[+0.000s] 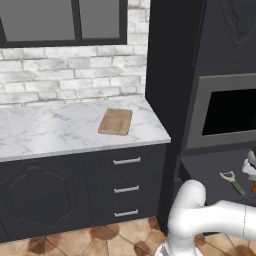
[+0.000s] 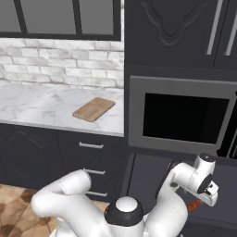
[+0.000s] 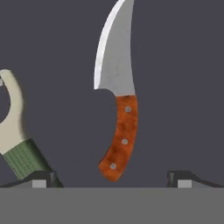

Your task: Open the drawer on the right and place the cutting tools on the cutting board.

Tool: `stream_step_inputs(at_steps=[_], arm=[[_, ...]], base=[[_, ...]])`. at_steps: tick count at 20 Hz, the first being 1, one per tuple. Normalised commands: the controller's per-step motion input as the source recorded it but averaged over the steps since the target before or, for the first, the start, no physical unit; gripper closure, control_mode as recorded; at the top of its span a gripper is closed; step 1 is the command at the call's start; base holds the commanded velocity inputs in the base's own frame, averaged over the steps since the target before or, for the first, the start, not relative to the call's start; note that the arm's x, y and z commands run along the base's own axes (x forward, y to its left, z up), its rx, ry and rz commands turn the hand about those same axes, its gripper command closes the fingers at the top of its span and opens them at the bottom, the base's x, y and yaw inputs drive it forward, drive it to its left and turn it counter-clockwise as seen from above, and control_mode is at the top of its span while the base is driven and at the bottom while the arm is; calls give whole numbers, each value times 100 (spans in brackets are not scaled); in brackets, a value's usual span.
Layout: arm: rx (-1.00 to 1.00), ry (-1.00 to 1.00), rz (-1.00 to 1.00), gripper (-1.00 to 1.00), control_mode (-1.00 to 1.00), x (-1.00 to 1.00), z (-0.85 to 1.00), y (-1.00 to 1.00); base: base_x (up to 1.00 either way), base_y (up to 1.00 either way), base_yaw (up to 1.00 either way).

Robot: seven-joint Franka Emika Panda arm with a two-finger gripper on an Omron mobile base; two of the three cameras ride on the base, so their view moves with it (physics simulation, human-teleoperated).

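While the hand hangs over the pulled-out drawer (image 1: 210, 172), here's the rundown.
Gripper (image 3: 111, 177): fingers spread wide, holding nothing, straddling the butt of the knife handle.
Knife (image 3: 117, 94): flat on the drawer floor, red-brown riveted handle nearest the hand, curved blade pointing away.
Handling: light, stiff and thin; the blade looks slick, so pinch across the handle.
Peeler (image 3: 15, 140): just beside the knife, apart from it; ribbed green handle offers better purchase than its pale head.
Cutting board (image 1: 115, 121): bare on the marble counter (image 1: 50, 130), well apart to the left.
Hard to see: peeler cut off at the frame edge; the knife tip too; from the right base camera the arm hides most of the drawer, probably a sliver of knife handle showing.
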Motion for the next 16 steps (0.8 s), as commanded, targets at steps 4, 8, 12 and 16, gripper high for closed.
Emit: stream_step_inputs(at_steps=[4, 8, 12, 16], arm=[[0, 1, -13, -100, -100, 10, -32, -24], [0, 2, -5, -100, -100, 13, -15, -7], [0, 0, 0, -100, -100, 18, -15, 0], [-1, 0, 0, -100, -100, 19, -17, 0]], base=[[0, 0, 0], [0, 0, 0], [0, 0, 0], [0, 0, 0]])
